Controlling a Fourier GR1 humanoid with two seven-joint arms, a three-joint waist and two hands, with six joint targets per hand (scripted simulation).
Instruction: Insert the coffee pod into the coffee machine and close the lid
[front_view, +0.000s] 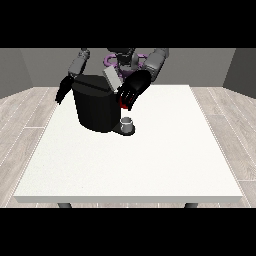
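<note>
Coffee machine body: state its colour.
Black. The coffee machine shows best in the front view, with a light grey lid raised on top.

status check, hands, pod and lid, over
Hand at view's right at the coffee machine top, by a red thing at the machine. Hand at view's left hangs beside the machine. Lid up. Pod not identifiable.

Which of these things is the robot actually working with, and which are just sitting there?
In the job:
- coffee machine, lid raised
- hand at the view's right, at the machine's top

Just there:
- small grey cup on the machine's base
- white table
- hand at the view's left
</note>
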